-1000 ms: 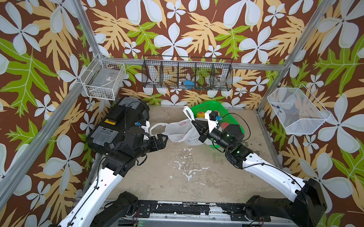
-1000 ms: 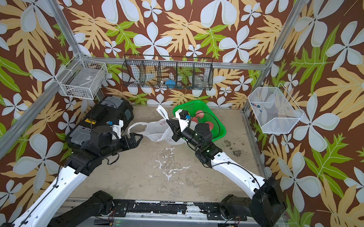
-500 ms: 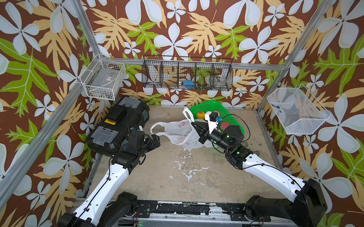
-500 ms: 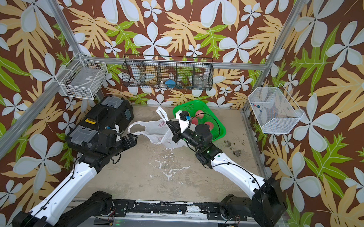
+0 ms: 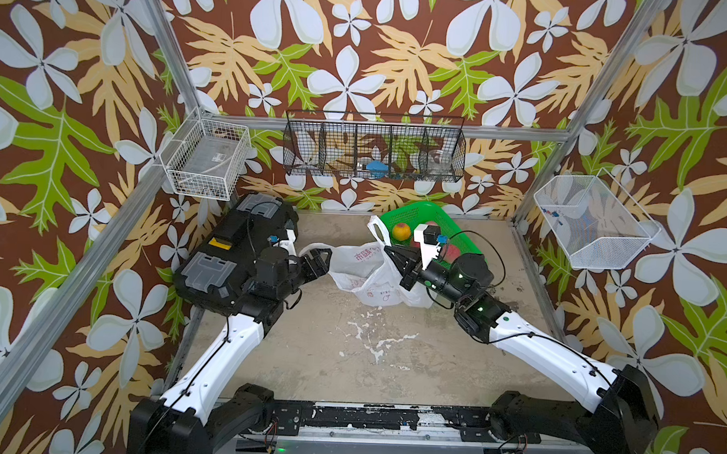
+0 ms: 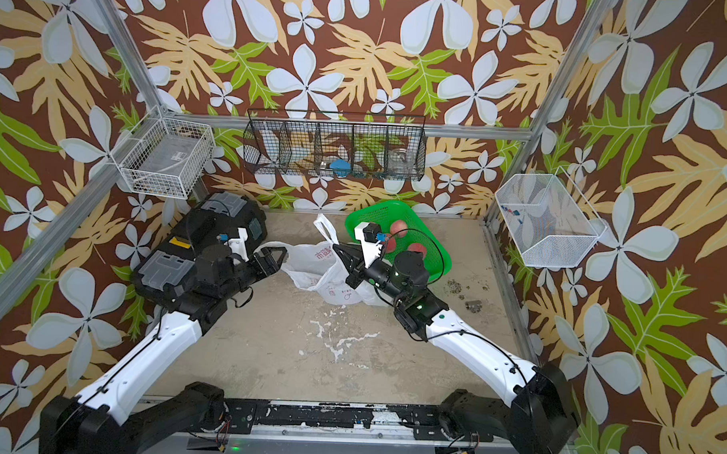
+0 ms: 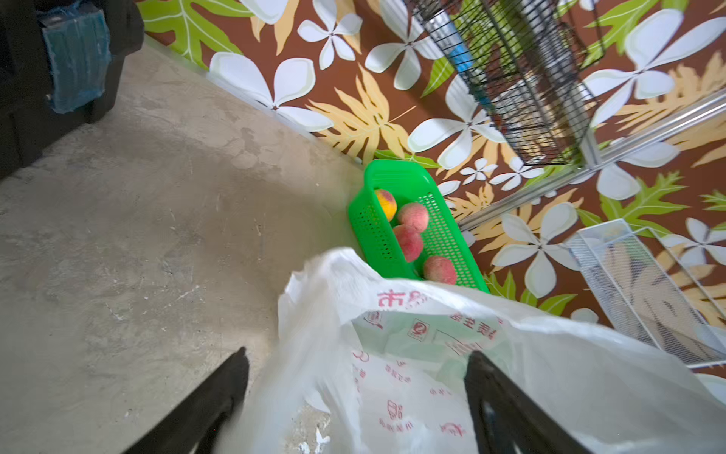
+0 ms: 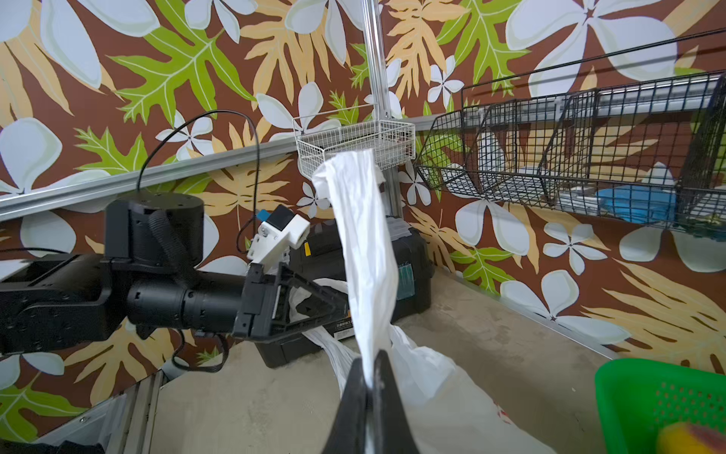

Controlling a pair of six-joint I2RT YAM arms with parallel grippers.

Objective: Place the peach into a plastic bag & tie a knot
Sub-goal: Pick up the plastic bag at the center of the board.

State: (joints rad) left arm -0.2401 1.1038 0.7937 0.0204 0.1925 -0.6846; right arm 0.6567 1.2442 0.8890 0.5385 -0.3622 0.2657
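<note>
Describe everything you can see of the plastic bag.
The plastic bag is thin, crinkly, translucent white film with small red print, hanging untied from the raised right gripper beside the green basket. The right gripper is shut on one handle, which sticks up past it. The open left gripper straddles its opposite edge.

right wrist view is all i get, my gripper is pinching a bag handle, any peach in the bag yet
Observer: None that shows. The left wrist view has four peaches lying in the green basket, and none is seen in the plastic bag.
Operator: is the left gripper gripping the bag
Observer: No. The left gripper is open, with bag film between its fingers but not pinched.
Operator: handles tied
Observer: No. In a top view the second handle lies loose at the left gripper, apart from yours.
</note>
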